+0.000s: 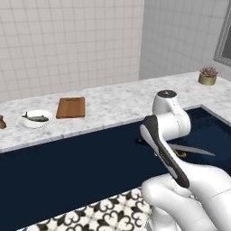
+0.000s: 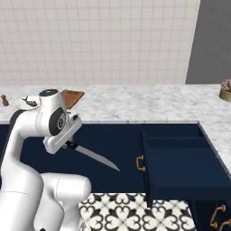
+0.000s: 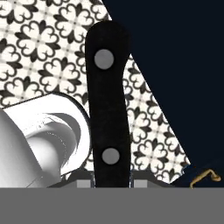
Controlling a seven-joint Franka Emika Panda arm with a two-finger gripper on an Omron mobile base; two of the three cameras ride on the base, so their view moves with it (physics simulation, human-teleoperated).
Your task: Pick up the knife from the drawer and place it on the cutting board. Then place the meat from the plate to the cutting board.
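White arm (image 1: 189, 189), dark joints

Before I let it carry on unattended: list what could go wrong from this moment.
1. The gripper holds the knife by one end of its black handle, so the long blade sticks out; it might tilt or slip during the swing.
2. The drawer stands pulled out beside the arm; a low swing could catch it.
3. The cutting board lies close to the plate with the fish; a careless placement could knock them.
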